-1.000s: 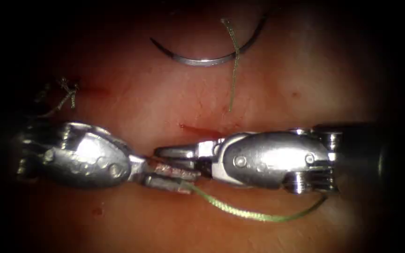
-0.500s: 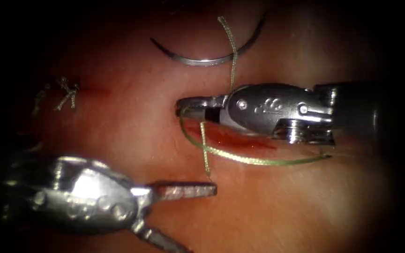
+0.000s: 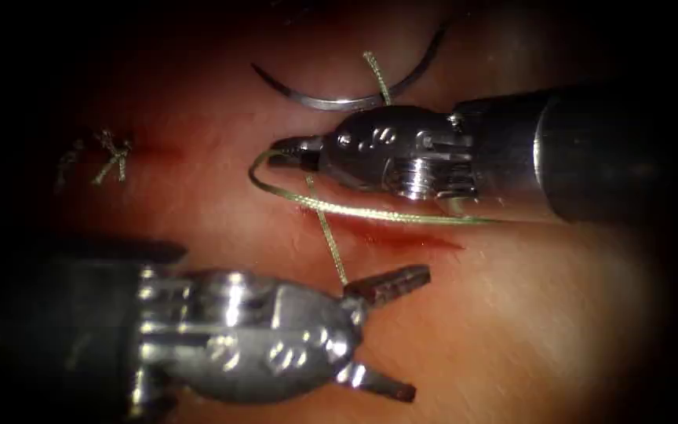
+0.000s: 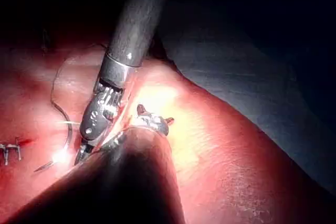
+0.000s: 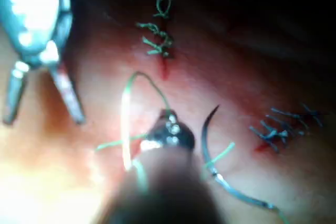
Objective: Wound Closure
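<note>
The curved needle [image 3: 339, 99] lies free on the tissue [image 3: 221, 204] beyond the cut [image 3: 402, 235], held by neither tool and not in the tissue. My right tool [image 3: 286, 148] comes in from the right just below the needle, its jaws shut on the green thread [image 3: 370, 213]. The thread bends round the jaw tip and runs right along the cut. A second strand [image 3: 327, 235] drops toward the left tool [image 3: 417, 331], whose jaws stand wide open and hold nothing. In the right wrist view the needle [image 5: 215, 166] lies beside my right tool [image 5: 167, 129], and the left tool [image 5: 39, 106] is open.
Tied stitches with cut thread ends [image 3: 111, 157] sit on the left of the cut, also seen as stitches [image 5: 155, 40] and a second group of stitches [image 5: 283, 127]. Red fluid [image 3: 425, 242] lies along the cut. The right tool's shaft [image 4: 134, 24] crosses above the tissue.
The left tool let go of the thread, opened, and moved down and then right. The right tool, shut on the thread, rose toward the needle and drew the thread along.
</note>
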### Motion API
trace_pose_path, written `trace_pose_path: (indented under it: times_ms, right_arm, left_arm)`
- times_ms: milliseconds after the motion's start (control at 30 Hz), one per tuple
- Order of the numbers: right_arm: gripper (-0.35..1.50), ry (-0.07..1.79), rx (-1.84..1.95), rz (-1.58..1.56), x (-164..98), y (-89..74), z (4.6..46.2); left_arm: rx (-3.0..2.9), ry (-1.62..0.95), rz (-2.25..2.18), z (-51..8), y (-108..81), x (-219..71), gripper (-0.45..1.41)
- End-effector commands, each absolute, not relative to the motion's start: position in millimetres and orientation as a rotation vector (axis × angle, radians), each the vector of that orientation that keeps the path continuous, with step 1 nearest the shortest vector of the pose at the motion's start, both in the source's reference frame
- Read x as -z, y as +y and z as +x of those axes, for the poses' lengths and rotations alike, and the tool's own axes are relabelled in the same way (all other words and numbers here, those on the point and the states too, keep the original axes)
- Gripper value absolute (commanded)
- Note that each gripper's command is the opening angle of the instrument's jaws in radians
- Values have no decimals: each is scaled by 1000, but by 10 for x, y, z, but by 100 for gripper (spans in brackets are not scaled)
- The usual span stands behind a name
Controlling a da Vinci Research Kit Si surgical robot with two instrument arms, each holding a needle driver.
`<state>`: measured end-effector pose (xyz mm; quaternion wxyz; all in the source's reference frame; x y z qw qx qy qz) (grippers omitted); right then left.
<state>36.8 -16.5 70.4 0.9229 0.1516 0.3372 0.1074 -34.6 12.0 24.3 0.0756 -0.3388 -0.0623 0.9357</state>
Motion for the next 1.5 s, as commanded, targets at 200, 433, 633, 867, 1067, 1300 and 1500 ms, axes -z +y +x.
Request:
trace_pose_path:
  times_ms: [200, 433, 633, 867, 1067, 1300, 1500]
  right_arm:
    - [-35, 685, -224, 314, -711, -171, 375]
    - [-35, 682, -236, 316, -713, -172, 378]
    - [-35, 679, -242, 314, -716, -176, 381]
    - [-35, 677, -251, 317, -721, -176, 380]
    - [-35, 672, -260, 323, -720, -176, 378]
    - [-35, 682, -265, 329, -718, -175, 372]
    - [-35, 687, -277, 329, -716, -174, 347]
  left_arm:
    - [-2843, -107, -850, -335, 139, -277, 66]
    - [-2833, -38, -771, -332, 145, -283, 53]
    - [-2847, -22, -761, -341, 150, -288, 41]
    - [-2865, -37, -770, -355, 153, -290, 2]
    - [-2887, -48, -753, -353, 150, -293, -45]
    - [-2916, -67, -763, -346, 141, -294, -45]
    - [-2930, -108, -807, -320, 128, -281, -45]
